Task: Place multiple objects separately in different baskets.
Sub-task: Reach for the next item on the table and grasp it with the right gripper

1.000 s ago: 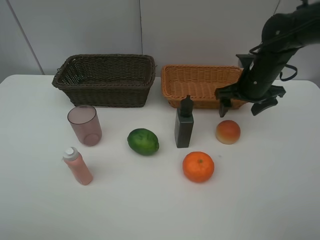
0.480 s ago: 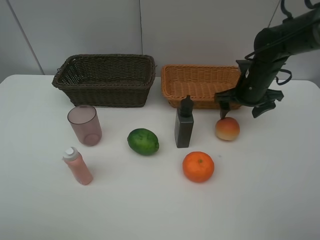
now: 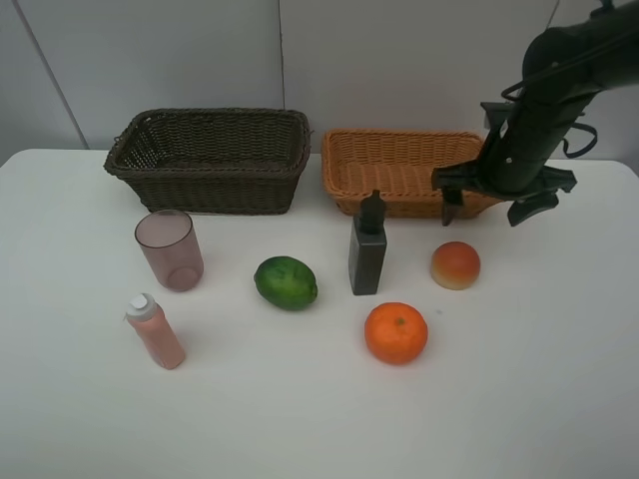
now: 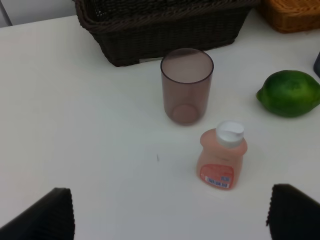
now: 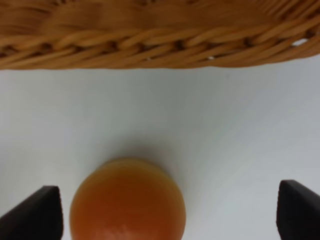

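Hovering over round peach [image 3: 455, 264], right gripper [image 3: 483, 213] spread wide, empty; dark grey bottle [image 3: 367, 254] upright, neck up.

Two baskets: dark brown basket [image 3: 210, 190], orange-tan basket [image 3: 394, 134]. Three fruits: lime [image 3: 286, 282], orange [image 3: 395, 332], peach [image 3: 455, 264]; two bottles: grey bottle [image 3: 367, 251], pink bottle [image 3: 155, 332]; one cup [image 3: 169, 249]. Six loose items as far as visible, basket interiors only partly seen.

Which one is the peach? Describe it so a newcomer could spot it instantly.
Find the light orange-tan basket at the back right of the white table. Just in front of its right end lies the peach, right of the dark grey bottle. Smaller than the orange nearby, it fades red to yellow.
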